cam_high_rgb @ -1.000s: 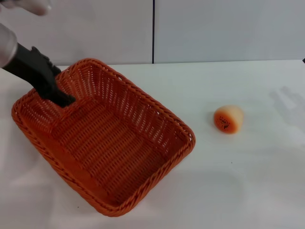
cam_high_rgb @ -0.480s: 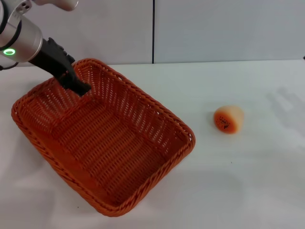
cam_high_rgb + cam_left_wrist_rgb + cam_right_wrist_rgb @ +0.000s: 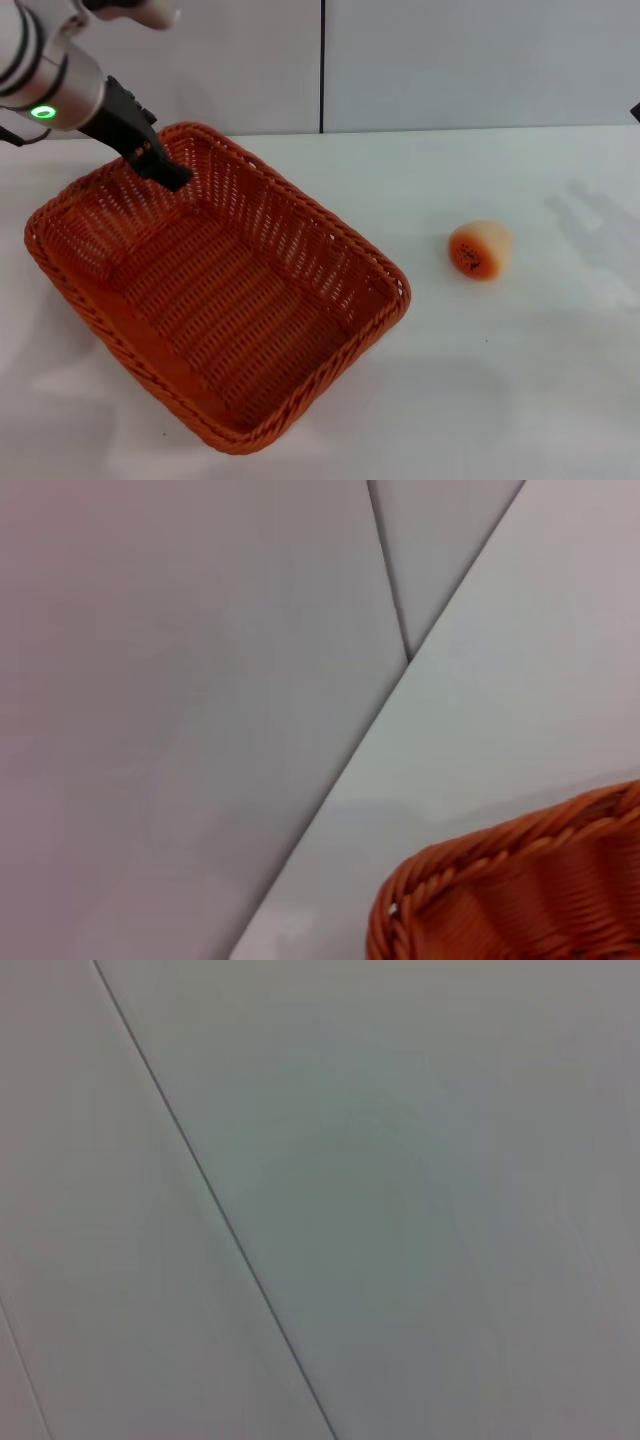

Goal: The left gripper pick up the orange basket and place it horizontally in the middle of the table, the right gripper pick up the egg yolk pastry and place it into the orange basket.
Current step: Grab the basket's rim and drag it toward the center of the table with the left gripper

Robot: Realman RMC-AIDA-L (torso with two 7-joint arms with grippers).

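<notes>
The orange basket (image 3: 232,312) lies empty on the white table (image 3: 500,390), left of centre and turned at a slant. My left gripper (image 3: 168,176), a black claw on an arm with a green ring light, hangs just above the basket's far left wall, near the rim. The left wrist view shows a braided rim corner of the basket (image 3: 470,865) against the table and wall. The egg yolk pastry (image 3: 479,250) rests on the table to the basket's right, its speckled orange face turned toward me. Only a dark tip of my right gripper shows, at the head view's right edge.
Grey wall panels with a dark vertical seam (image 3: 322,65) stand behind the table; the right wrist view holds only such panels. A faint shadow (image 3: 600,220) lies on the table right of the pastry.
My left gripper has moved away from the basket's left inner wall and drawn back toward the far left corner. The basket and the pastry have stayed put.
</notes>
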